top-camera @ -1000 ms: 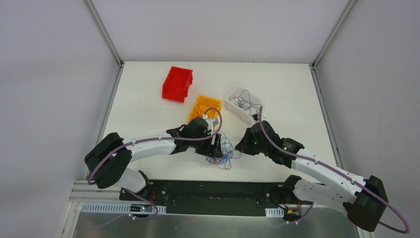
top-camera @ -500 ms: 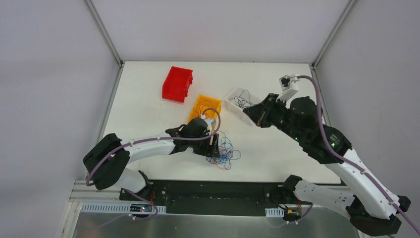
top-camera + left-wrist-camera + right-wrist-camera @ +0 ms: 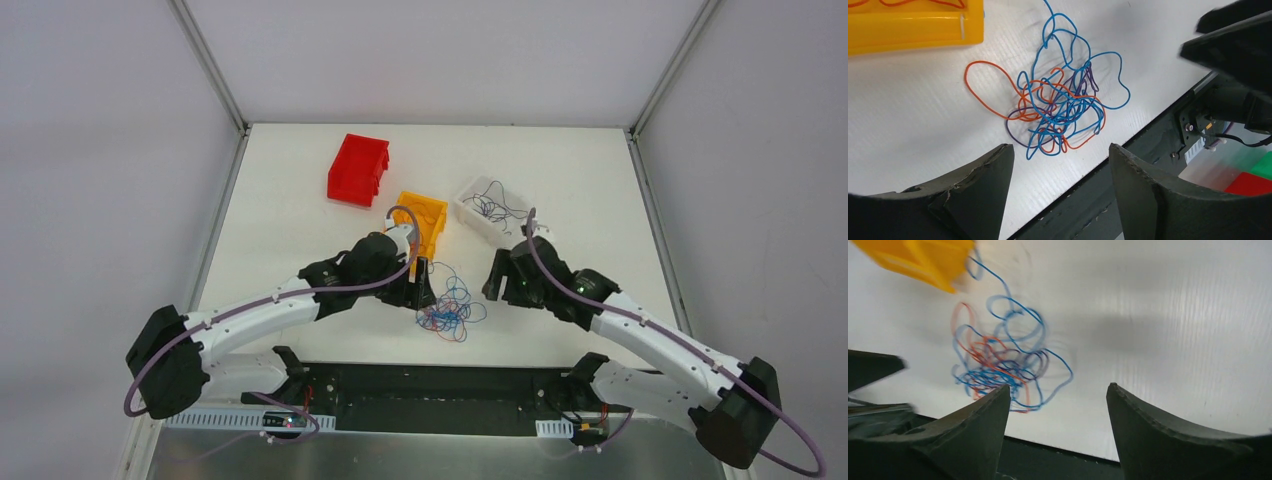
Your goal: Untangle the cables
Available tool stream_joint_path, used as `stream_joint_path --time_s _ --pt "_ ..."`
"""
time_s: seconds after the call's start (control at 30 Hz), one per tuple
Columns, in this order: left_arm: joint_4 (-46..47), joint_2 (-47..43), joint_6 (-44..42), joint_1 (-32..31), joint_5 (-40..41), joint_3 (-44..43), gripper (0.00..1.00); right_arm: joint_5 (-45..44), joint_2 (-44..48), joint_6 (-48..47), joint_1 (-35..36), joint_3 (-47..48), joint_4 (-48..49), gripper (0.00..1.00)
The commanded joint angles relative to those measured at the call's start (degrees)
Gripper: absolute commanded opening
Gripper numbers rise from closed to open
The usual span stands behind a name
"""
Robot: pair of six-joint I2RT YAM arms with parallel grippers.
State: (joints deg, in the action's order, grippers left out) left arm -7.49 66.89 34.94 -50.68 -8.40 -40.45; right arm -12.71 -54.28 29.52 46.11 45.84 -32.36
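The cables (image 3: 450,308) lie in one knotted heap of blue, orange and purple wires on the white table, near its front edge. In the left wrist view the cables (image 3: 1063,105) sit just beyond my left gripper (image 3: 1060,150), which is open with nothing between its fingers. From above, the left gripper (image 3: 420,290) stands at the heap's left side. My right gripper (image 3: 497,280) hangs to the right of the heap. It is open and empty too, and its own view shows the cables (image 3: 998,360) ahead to the left of the right gripper (image 3: 1058,386).
A yellow bin (image 3: 420,222) stands just behind the heap, also in view as the yellow bin (image 3: 913,30). A white bin (image 3: 490,212) holding dark wires is behind the right gripper. A red bin (image 3: 358,168) sits farther back left. The black front rail (image 3: 440,385) runs close below the heap.
My right arm swung up to the white bin, then came back down beside the heap, and its gripper opened. My left gripper rose a little at the heap's left side.
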Motion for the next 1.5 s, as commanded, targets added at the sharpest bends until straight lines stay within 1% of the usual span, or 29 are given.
stream_joint_path --time_s 0.0,0.1,0.27,0.4,0.5,0.53,0.57,0.6,0.67,0.73,0.77,0.87,1.0,1.13,1.27,1.37,1.47 --pt "-1.64 -6.0 -1.89 -0.38 4.93 0.08 0.72 5.7 0.5 6.25 -1.44 -9.33 9.52 0.73" --pt "-2.36 -8.84 -2.39 -0.33 6.91 0.6 0.73 6.45 -1.53 5.22 -1.53 -12.65 13.86 0.7" --pt "-3.64 -11.44 -2.81 -0.38 8.05 1.03 0.74 9.98 -9.04 3.67 -1.66 -12.59 18.21 0.66" --pt "-5.48 -12.66 -3.19 -0.32 10.16 0.81 0.74 10.67 -13.85 3.33 -1.72 -12.07 19.5 0.62" --pt "-6.73 -13.89 -3.34 -0.39 11.43 1.0 0.75 11.17 -16.48 2.77 -1.7 -11.97 19.81 0.56" --pt "-7.01 -14.29 -3.42 -0.36 11.79 1.15 0.75 11.44 -17.09 2.55 -1.69 -12.11 20.17 0.5" --pt "-7.24 -14.74 -3.53 -0.37 12.09 1.28 0.75 11.94 -17.55 2.26 -1.71 -12.25 20.67 0.43" --pt "-7.49 -15.07 -3.61 -0.35 12.41 1.44 0.75 12.07 -17.79 2.07 -1.64 -12.31 21.42 0.34" --pt "-7.85 -15.62 -3.93 -0.34 12.91 1.66 0.75 15.39 -17.77 1.26 -1.71 -11.79 22.54 0.16" --pt "-8.23 -15.88 -4.51 -0.39 13.27 1.5 0.75 16.3 -16.65 0.83 -1.72 -10.22 22.35 0.02" --pt "-8.5 -15.88 -4.9 -0.3 13.44 1.22 0.75 15.94 -15.61 0.69 -1.72 -8.94 21.44 0.0" --pt "-9.08 -15.78 -6.77 -0.23 13.6 -0.25 0.76 16.09 -11.14 -1.3 -1.7 -0.5 15.99 0.0" --pt "-9.13 -16.04 -10.83 -0.26 12.85 -3.5 0.78 17.59 -5.98 -2.63 -1.66 10.97 11.09 0.0" --pt "-8.74 -16.88 -16.64 -0.3 12.08 -7.92 0.81 19.91 -5.75 -4.2 -1.72 21.31 5.92 0.0" --pt "-6.12 -18.04 -20.45 -0.29 11.33 -11.26 0.84 21.28 -6.85 -5.21 -1.7 25.84 4.47 0.0" --pt "-4.02 -18.33 -22.69 -0.22 10.21 -12.43 0.85 21.31 -7.4 -5.91 -1.72 26.83 4.4 0.0" --pt "-2.09 -18.34 -24.69 -0.3 9.12 -12.27 0.9 21.28 -7.42 -5.43 -1.69 27.38 4.62 0.0"
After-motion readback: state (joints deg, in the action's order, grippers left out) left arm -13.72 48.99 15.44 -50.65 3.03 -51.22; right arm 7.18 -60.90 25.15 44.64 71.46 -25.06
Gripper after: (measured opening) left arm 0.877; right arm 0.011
